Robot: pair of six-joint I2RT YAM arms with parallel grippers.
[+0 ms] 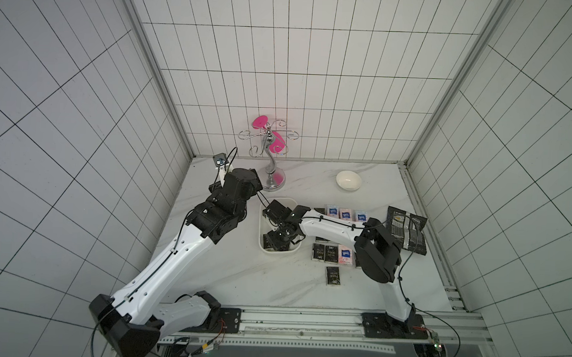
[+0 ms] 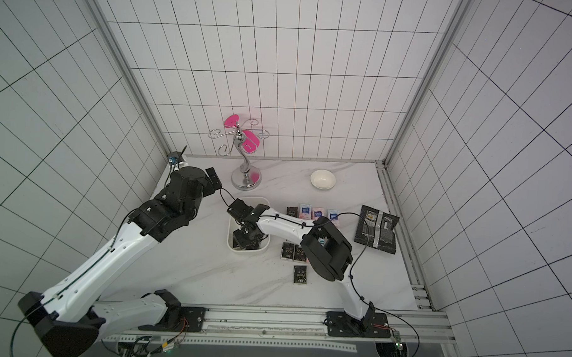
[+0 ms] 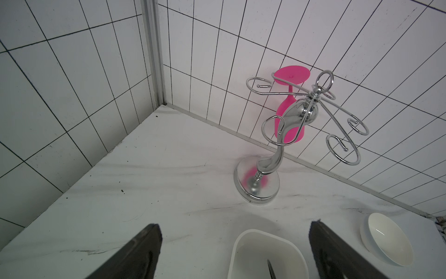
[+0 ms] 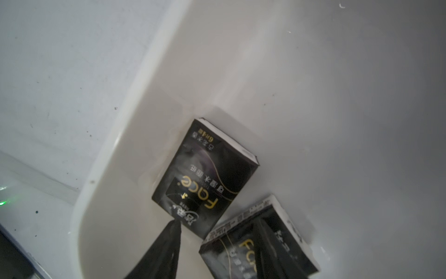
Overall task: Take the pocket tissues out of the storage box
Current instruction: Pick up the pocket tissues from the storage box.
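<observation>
Writing: pocket tissues [image 4: 205,174] read "Face".
Place: two in storage box [image 1: 263,214], 6 o'clock end, by wall.
Room: box floor open toward 12 o'clock.
Right gripper [image 4: 217,222]: spread over them, nothing clamped.
Left gripper [image 3: 235,224]: spread, empty.

Figure: work cell, viewed from above. Three walls [image 1: 298,72] of white rectangular tiles with dark grout meet at aluminium corner posts [image 1: 160,83]. The base is a white, grey-veined marble-pattern tabletop [image 1: 241,282], bounded at its near edge by an aluminium rail [image 1: 306,317]. Lighting is even and diffuse.
</observation>
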